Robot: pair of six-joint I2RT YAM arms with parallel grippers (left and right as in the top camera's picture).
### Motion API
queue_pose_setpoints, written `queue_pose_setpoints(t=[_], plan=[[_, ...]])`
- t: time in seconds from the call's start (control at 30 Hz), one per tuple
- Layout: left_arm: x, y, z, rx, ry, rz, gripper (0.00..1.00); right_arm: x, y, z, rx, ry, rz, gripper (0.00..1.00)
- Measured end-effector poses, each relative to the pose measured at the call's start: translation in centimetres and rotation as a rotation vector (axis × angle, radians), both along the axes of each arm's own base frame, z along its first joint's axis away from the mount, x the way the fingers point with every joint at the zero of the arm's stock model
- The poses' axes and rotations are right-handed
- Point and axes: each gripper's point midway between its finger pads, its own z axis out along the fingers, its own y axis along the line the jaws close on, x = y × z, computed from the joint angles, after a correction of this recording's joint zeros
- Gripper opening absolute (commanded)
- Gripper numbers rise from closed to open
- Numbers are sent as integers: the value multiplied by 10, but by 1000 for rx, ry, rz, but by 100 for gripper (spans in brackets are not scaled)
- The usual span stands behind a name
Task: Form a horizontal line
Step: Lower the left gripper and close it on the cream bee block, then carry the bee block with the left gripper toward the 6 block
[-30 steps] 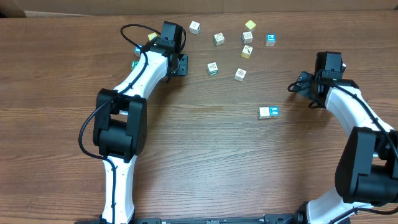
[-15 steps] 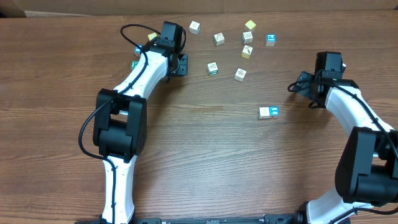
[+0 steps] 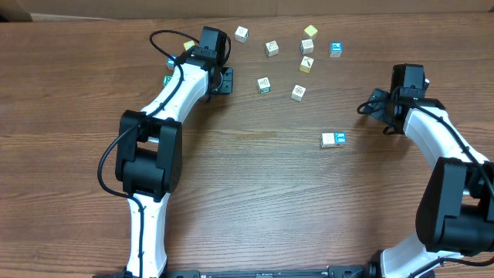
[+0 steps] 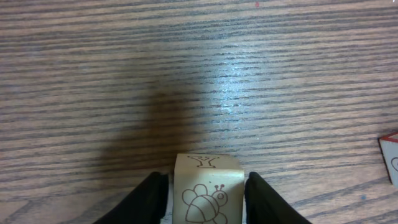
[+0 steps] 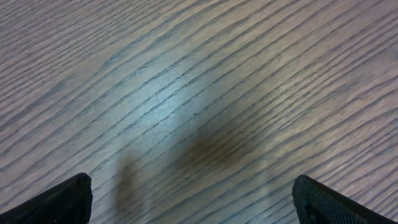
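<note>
A cream cube with a bee drawing and a "Y" on top sits on the table between my left gripper's black fingers. The jaws stand narrowly open, with a thin sliver of gap on each side. From overhead, the left gripper is at the back left and hides that cube. A short row of two touching cubes, cream then blue-faced, lies right of centre. A green-faced cube peeks out beside the left arm. My right gripper stands wide open over bare wood, its fingertips far apart.
Several loose cubes lie scattered at the back centre, among them a yellow one and a blue-faced one. Beside the left arm lie a blue cube and a yellow one. A red-edged cube sits right of the left gripper.
</note>
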Motion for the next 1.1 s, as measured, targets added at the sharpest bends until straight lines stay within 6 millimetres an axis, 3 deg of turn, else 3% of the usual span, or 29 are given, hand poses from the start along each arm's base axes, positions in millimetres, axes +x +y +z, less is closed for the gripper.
queue_pose_setpoints(t=[0.43,0.6,0.7,1.1], plan=[[-3,1,-1,4,12,0,43,0,0,0,0,0,0,100],[0,0,0,1,2,0,38,0,0,0,0,0,0,100],[0,0,0,-1,-1,2,27,0,0,0,0,0,0,100],[-6,-3,-2,-17,28,-11,31,0,0,0,0,1,0,100]])
